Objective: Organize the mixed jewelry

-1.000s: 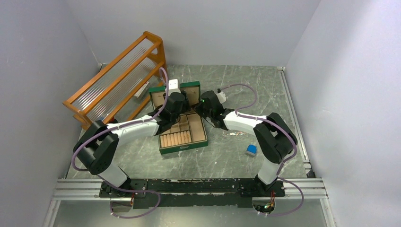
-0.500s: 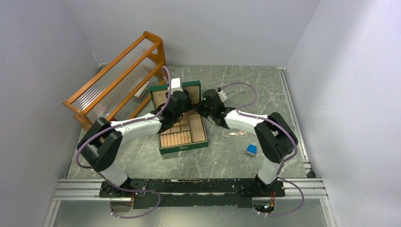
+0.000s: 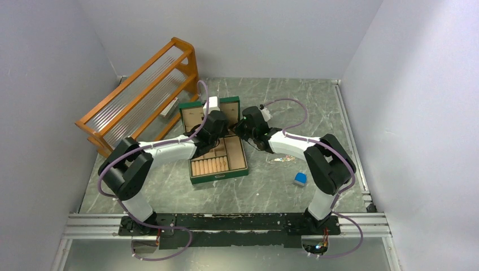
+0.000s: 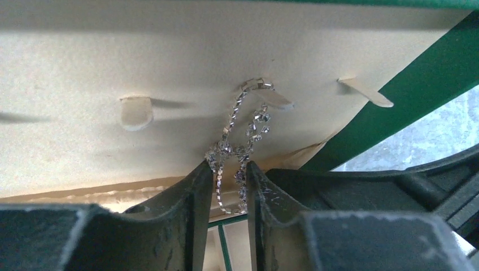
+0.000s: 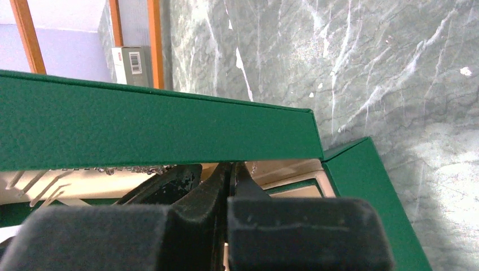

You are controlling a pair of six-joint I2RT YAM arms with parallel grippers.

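Note:
The green jewelry box (image 3: 242, 171) lies open mid-table, its lid (image 3: 228, 103) upright. In the left wrist view a thin sparkly chain (image 4: 248, 121) hangs from a paper tab on the lid's beige lining (image 4: 113, 56). My left gripper (image 4: 229, 166) is narrowly open, with the chain's two strands hanging between its fingers. It shows in the top view (image 3: 217, 131) at the lid. My right gripper (image 5: 231, 167) is shut, its tips tucked under the lid's green edge (image 5: 141, 127), beside the left gripper. Small gold pieces (image 3: 281, 160) lie on the table right of the box.
A small blue block (image 3: 300, 179) lies at the front right. An orange wooden rack (image 3: 141, 93) stands at the back left, with a small white box (image 5: 131, 63) under it. The box's tray holds beige ring rolls (image 3: 210, 165) and compartments.
My left arm has moved a little down at the lid. My right gripper has stayed still at the lid's right end.

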